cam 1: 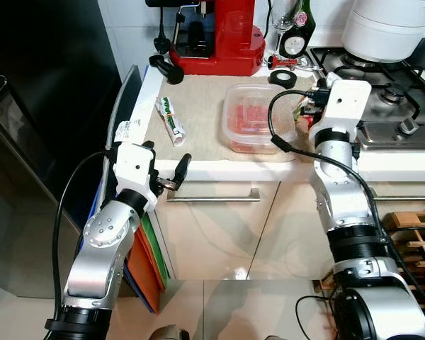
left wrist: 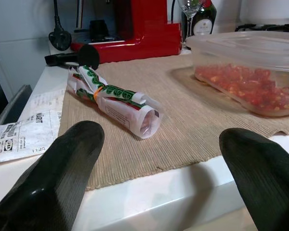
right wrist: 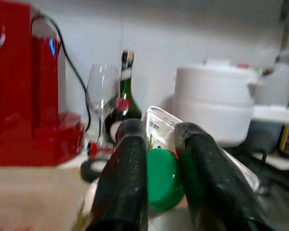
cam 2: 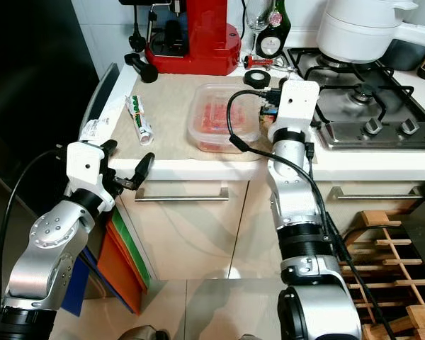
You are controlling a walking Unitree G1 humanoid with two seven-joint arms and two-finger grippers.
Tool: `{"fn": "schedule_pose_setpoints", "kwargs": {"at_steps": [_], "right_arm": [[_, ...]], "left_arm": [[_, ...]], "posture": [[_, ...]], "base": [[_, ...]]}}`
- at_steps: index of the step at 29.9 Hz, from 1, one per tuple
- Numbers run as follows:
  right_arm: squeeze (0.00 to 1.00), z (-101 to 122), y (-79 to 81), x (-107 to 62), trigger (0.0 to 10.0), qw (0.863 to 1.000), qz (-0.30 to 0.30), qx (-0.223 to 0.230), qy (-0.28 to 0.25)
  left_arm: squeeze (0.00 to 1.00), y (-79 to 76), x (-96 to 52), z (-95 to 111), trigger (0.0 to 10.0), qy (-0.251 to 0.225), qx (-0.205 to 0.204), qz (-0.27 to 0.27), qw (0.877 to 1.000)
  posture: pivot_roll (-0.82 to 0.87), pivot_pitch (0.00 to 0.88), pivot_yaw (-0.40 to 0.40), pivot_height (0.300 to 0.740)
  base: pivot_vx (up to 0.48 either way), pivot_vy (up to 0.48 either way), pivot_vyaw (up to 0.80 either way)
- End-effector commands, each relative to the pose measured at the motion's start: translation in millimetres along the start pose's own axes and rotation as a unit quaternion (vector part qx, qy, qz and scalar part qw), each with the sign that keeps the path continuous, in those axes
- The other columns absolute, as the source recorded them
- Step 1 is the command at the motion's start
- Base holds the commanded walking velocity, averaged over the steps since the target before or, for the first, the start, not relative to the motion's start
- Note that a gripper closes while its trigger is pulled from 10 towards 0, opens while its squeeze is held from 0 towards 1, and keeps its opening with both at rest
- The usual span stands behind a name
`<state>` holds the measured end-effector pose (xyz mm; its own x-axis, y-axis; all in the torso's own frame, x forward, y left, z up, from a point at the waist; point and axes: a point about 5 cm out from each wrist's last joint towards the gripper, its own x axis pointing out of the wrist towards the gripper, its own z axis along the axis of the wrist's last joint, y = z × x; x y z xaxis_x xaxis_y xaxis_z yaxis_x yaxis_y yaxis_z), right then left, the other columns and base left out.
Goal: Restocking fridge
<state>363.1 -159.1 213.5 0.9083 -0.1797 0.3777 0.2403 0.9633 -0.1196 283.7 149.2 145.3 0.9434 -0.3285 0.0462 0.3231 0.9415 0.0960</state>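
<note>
A rolled white packet with green print (cam 1: pixel 171 120) lies on the beige mat (cam 1: pixel 198 99), and a clear tub of red food (cam 1: pixel 258 117) stands to its right. My left gripper (cam 1: pixel 166 160) is open at the counter's front edge, level with the rolled packet (left wrist: pixel 116 98) and short of it, with nothing between its fingers (left wrist: pixel 62 163). My right gripper (right wrist: pixel 161 132) is over the counter just right of the tub, beside the hob. It is shut on the green cap of a printed carton; what the carton holds I cannot make out.
The dark fridge (cam 1: pixel 42 106) stands to the left of the counter. A paper receipt (cam 1: pixel 131 129) lies on the counter's left edge. At the back are a red coffee machine (cam 1: pixel 219 35), a wine glass, a bottle (cam 1: pixel 297 32) and a tape roll (cam 1: pixel 283 78). A white pot (cam 1: pixel 389 28) sits on the hob.
</note>
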Motion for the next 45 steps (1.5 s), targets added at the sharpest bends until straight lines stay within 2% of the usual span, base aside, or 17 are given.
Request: {"fn": "schedule_pose_setpoints", "kwargs": {"at_steps": [1,7,9,15,22,27,28,38,45], "right_arm": [[0.0,15,1.9,5.3,0.0,0.999,0.001,0.002,-0.032],[0.0,11,-9.0,8.9,0.0,1.0,-0.019,-0.013,-0.019],[0.0,11,-11.8,8.3,10.0,0.999,-0.025,-0.018,-0.022],[0.0,10,-17.3,2.4,10.0,0.999,-0.031,-0.03,-0.028],[0.0,5,-7.2,-2.2,10.0,0.999,-0.01,-0.029,-0.012],[0.0,1,-8.8,-3.8,10.0,0.999,-0.017,-0.028,-0.003],[1.0,-1,-10.0,-5.0,10.0,1.0,-0.019,-0.023,0.001],[1.0,-2,-12.2,-6.8,10.0,0.999,-0.015,-0.04,-0.006],[1.0,-2,-12.2,-8.1,10.0,0.998,-0.015,-0.053,-0.018]], "left_arm": [[0.0,-1.8,3.4,2,10.0,-0.005,0.004,-0.002,1.0],[0.0,-0.6,7.0,1,10.0,-0.001,0.011,0.02,1.0],[0.0,-0.3,8.4,2,10.0,-0.005,0.009,0.025,1.0],[0.0,-4.4,14.3,3,10.0,-0.007,0.013,0.031,0.999],[0.0,-5.0,17.0,2,10.0,-0.007,0.008,0.032,0.999],[0.0,-5.3,18.6,1,10.0,-0.005,0.012,0.033,0.999],[0.0,-5.3,19.1,1,10.0,-0.006,0.009,0.034,0.999],[0.0,-8.7,20.0,4,10.0,-0.019,0.02,0.032,0.999],[0.0,-10.7,20.5,5,10.0,-0.027,0.015,0.031,0.999]], "posture": [[0.07,0.0,0.027,0.74],[0.06,0.0,0.022,0.74],[0.06,0.0,0.02,0.74],[0.04,0.0,0.014,0.74],[0.04,0.0,0.01,0.74],[0.04,0.0,0.008,0.74],[0.04,0.0,0.007,0.74],[0.03,0.0,0.005,0.74],[0.03,0.0,-0.001,0.74]], "base": [[0.0,0.0,0.0],[0.0,0.0,0.0],[0.0,0.0,0.0],[0.0,0.0,0.0],[0.0,0.0,0.0],[0.0,0.0,0.0],[0.0,0.0,0.0],[0.0,0.0,0.0],[0.0,-0.48,0.0]]}}
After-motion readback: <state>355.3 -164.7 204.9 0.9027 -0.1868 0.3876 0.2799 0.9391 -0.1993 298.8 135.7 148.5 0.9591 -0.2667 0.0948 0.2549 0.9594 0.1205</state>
